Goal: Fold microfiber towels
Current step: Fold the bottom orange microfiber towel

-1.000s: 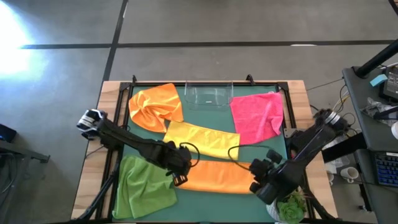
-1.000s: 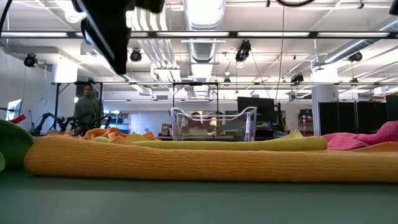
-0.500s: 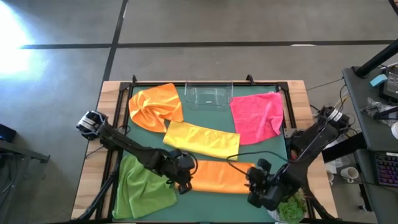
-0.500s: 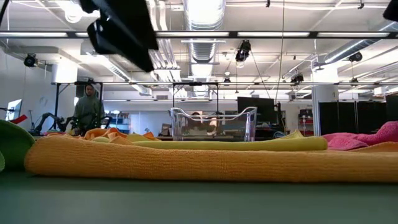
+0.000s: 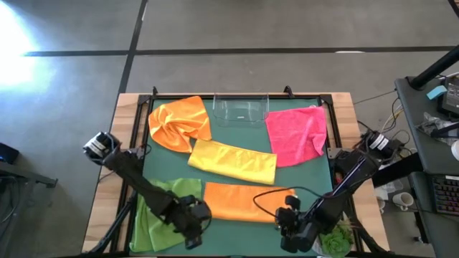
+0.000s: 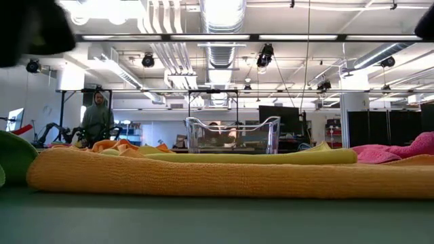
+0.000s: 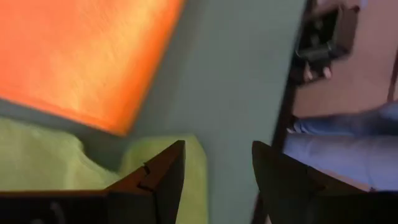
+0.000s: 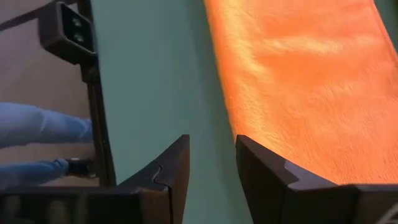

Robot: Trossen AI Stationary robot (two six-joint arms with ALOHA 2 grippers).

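Folded orange microfiber towel (image 5: 247,203): a long flat band lying near the front edge of the green table mat (image 5: 215,136), edges squared, apparently finished or nearly so.

Folded yellow microfiber towel (image 5: 233,160): a similar band just behind the orange one, set slightly askew, apparently folded.

Crumpled orange microfiber towel (image 5: 179,122): bunched at the mat's far left corner, not yet folded.

Hot pink microfiber towel (image 5: 295,133): spread loosely at the far right, edges uneven, not yet folded.

Lime green microfiber towel (image 5: 161,215): rumpled at the near left corner, partly under the left arm, not yet folded.

Judged progress: two of five towels done, three left.

Left gripper (image 7: 214,177): above the near edge of the lime green towel, beside the orange band's left end; fingers stand apart and hold nothing.

Right gripper (image 8: 211,168): over bare mat by the orange band's right end; fingers parted by a narrow gap, holding nothing.

Clear plastic bin (image 5: 240,109): empty, at the mat's far edge, between the crumpled orange and pink towels.
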